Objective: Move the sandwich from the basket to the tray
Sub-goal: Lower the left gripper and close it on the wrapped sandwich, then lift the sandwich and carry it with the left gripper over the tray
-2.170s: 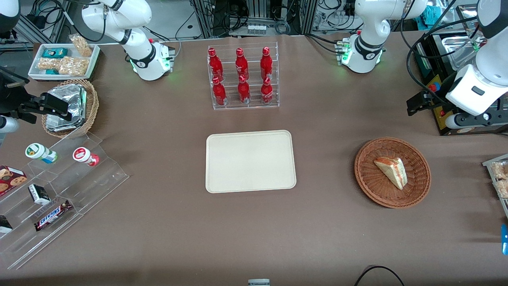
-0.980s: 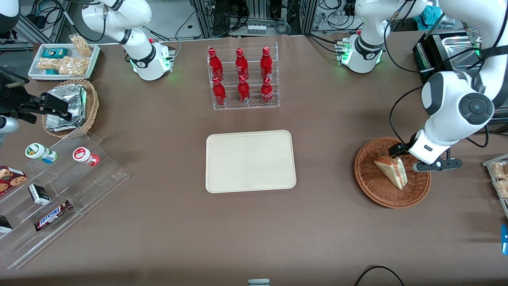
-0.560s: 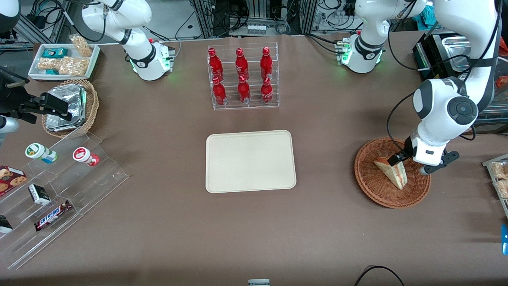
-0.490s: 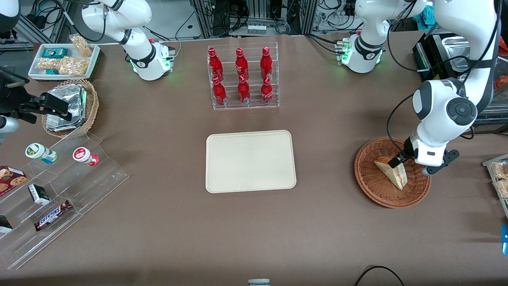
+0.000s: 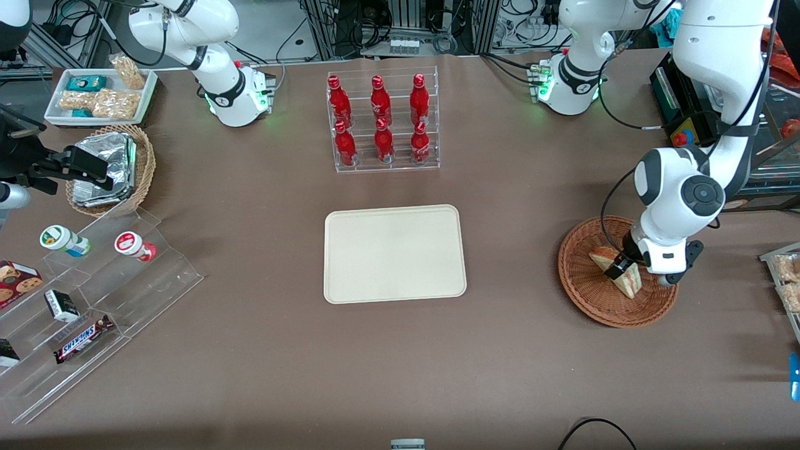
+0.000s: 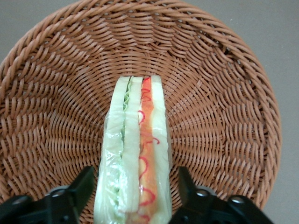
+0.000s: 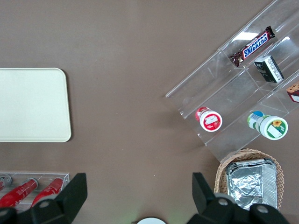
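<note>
- A robotics lab set up as a mock snack shop — two white Franka arm bases (image 5: 234, 94) are bolted near the table's (image 5: 250, 375) edge farthest from the front camera.
- Past that edge: cable bundles (image 5: 350, 25) and metal racks.
- Shop-style stock — red bottles in a clear rack (image 5: 382, 122), tiered acrylic shelves (image 5: 94, 300) with snacks at the parked arm's end.

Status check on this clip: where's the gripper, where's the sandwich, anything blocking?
Gripper open, down in the basket, fingers either side of the sandwich. Sandwich not yet lifted. Tray bare, nothing on the table between it and the basket.
</note>
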Tool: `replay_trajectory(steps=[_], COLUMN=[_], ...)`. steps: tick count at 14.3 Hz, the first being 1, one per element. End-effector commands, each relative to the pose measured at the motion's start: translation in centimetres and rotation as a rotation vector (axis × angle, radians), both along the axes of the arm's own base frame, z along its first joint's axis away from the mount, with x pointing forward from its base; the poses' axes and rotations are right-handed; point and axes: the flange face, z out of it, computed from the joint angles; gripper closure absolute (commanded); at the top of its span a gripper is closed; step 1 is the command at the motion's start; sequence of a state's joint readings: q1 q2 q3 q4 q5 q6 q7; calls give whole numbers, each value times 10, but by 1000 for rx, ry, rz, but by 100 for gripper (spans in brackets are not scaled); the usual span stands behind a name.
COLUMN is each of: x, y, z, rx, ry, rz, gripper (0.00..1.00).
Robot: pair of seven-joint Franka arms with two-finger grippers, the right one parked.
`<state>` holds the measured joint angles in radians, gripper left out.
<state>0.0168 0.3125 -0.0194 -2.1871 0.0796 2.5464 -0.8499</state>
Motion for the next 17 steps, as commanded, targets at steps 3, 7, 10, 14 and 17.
replay_trajectory(steps=[3,7,10,14,17], x=[3,14,0,-22,-25], y=[-8,-78,-157,-288,-384], z=[47,114,114,96,92], rx=[20,29,23,-71,-153], ry=[40,165,182,189,160], rz=[-63,-302,-625,-731,-690], gripper=[95,93,93,96,96])
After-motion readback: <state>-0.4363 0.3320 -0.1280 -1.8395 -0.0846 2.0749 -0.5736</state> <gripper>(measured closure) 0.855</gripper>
